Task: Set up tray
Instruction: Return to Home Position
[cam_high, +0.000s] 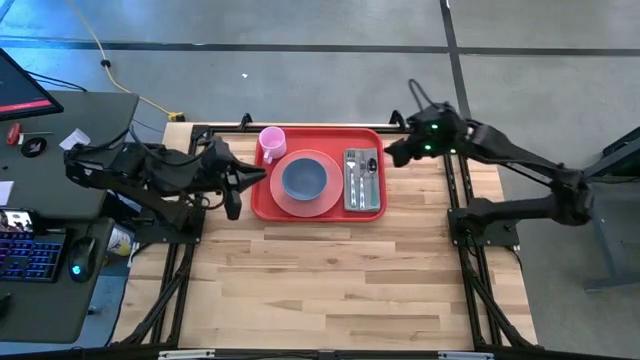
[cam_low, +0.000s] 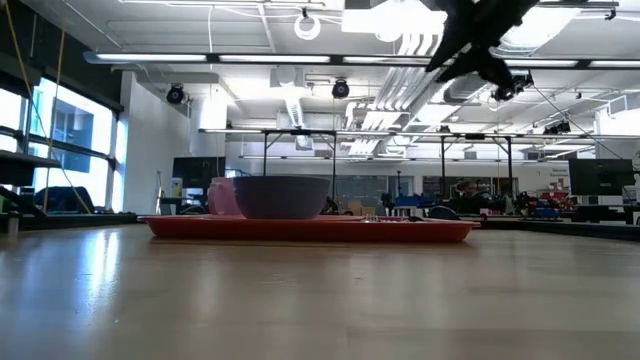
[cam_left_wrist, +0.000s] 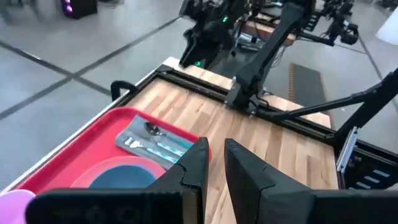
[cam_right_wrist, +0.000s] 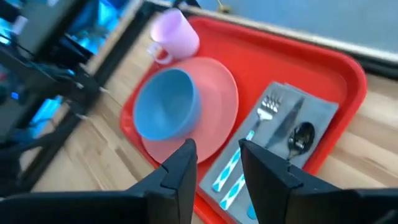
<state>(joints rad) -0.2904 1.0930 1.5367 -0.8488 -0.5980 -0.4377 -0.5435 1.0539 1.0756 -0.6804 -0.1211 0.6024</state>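
The red tray (cam_high: 330, 138) lies on the wooden table near its far edge. On it, a blue bowl (cam_high: 303, 178) sits on a salmon-pink plate (cam_high: 322, 203). A pink cup (cam_high: 272, 141) stands at the tray's far left corner. A grey napkin (cam_high: 362, 192) on the right side carries a fork, a spoon and a blue-handled piece. My left gripper (cam_left_wrist: 216, 158) hovers just off the tray's left edge, open with a narrow gap and nothing in it. My right gripper (cam_right_wrist: 217, 158) hangs raised above the tray's far right corner, open and empty.
The near half of the table (cam_high: 330, 290) is bare wood. Black frame rails (cam_high: 460, 210) run along the left, right and far sides. A desk with a keyboard (cam_high: 30, 255) and monitor stands off the table's left.
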